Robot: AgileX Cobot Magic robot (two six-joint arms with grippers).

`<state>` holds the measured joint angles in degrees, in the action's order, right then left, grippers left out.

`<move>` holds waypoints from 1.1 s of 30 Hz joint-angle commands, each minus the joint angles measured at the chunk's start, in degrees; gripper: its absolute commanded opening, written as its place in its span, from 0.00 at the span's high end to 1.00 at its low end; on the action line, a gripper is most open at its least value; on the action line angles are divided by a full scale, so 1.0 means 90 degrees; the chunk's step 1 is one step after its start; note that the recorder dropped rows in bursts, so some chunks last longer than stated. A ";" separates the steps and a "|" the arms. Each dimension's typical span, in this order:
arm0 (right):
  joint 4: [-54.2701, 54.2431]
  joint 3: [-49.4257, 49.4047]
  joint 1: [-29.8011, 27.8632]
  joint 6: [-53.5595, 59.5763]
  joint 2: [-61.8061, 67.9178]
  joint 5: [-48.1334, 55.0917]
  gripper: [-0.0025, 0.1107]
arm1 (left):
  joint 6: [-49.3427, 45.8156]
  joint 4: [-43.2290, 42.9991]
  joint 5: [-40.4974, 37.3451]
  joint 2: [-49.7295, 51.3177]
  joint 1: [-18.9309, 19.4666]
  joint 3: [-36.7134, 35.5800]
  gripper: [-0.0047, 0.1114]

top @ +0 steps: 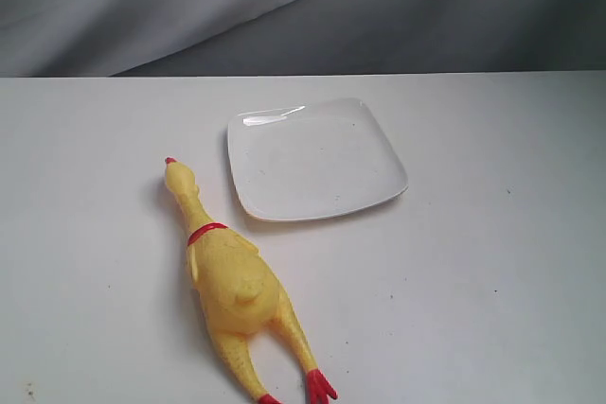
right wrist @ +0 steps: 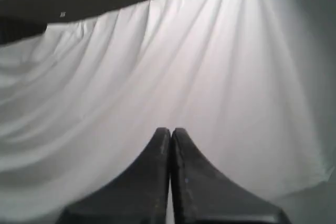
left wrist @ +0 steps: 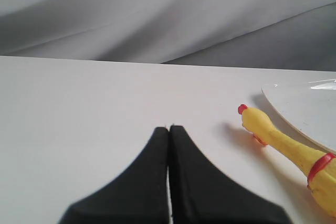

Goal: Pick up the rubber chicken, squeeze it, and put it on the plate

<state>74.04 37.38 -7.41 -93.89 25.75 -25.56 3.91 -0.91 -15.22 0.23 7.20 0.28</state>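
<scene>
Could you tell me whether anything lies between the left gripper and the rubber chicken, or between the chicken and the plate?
Nothing visible does. In the left wrist view only bare table separates the shut left gripper from the rubber chicken, and the plate lies just beside the chicken's head with only table between.

Yellow rubber chicken (top: 234, 281) flat beside white plate (top: 379, 153)
</scene>
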 commanded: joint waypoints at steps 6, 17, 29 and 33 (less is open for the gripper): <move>0.2879 0.2713 -0.0061 -0.2317 0.4215 -0.3444 0.98 | 0.0020 -0.0030 -0.0002 -0.0026 0.0013 -0.0032 0.95; 0.2879 0.2713 0.0368 0.1828 0.4931 -0.0787 0.98 | 0.0020 -0.0030 -0.0002 -0.0026 0.0013 -0.0032 0.95; 0.0720 0.3199 0.1780 0.3902 0.4317 0.4084 0.98 | 0.0020 -0.0030 -0.0002 -0.0026 0.0013 -0.0032 0.95; -0.2415 0.3472 0.1792 0.6911 0.4719 0.4285 0.98 | 0.0020 -0.0030 -0.0002 -0.0026 0.0013 -0.0032 0.95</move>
<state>71.48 67.18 8.48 -48.17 65.80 10.02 3.91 -0.91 -15.22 0.23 7.20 0.28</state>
